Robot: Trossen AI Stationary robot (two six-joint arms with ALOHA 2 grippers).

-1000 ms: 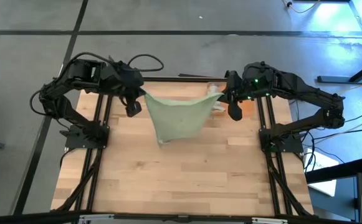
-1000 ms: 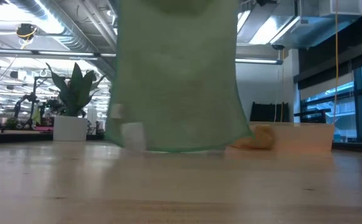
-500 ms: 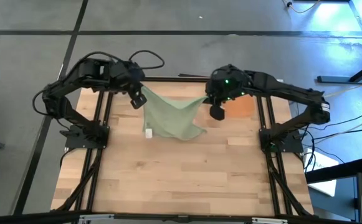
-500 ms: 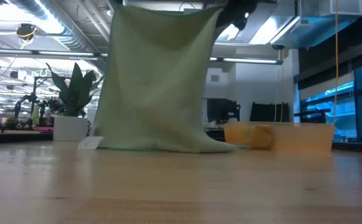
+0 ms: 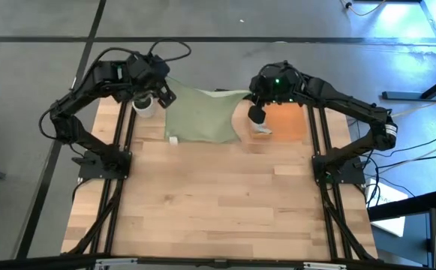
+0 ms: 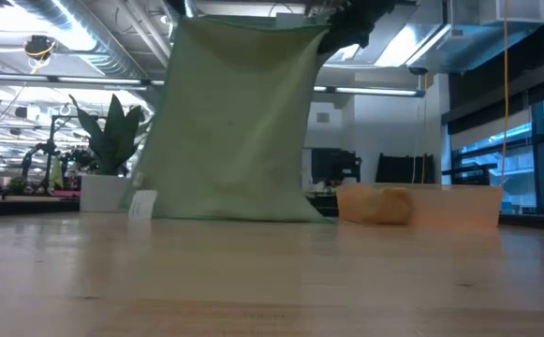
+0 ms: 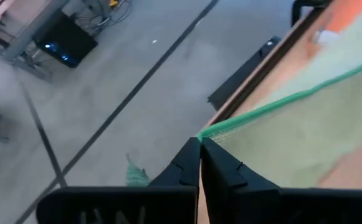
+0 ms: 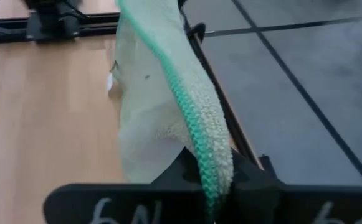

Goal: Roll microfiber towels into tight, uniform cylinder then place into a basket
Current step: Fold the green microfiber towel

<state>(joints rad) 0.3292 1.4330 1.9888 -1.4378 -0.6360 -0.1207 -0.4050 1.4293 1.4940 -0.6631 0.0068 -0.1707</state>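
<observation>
Softly draped green towel (image 5: pixel 199 116) (knit-edged), wooden table (image 5: pixel 218 202)

No brand, label or sign can be read with any certainty. The only marks are pale handwritten characters on the dark body of the right gripper (image 8: pixel 213 186), along the bottom edge of the right wrist view: something like "6N" at lower left and a cut-off "6" at lower right. Fainter pale strokes sit on the left gripper (image 7: pixel 200 163) at the bottom of the left wrist view, too dim to make out. The small white tag (image 5: pixel 172 139) on the green towel (image 5: pixel 199 116) is unreadable.
</observation>
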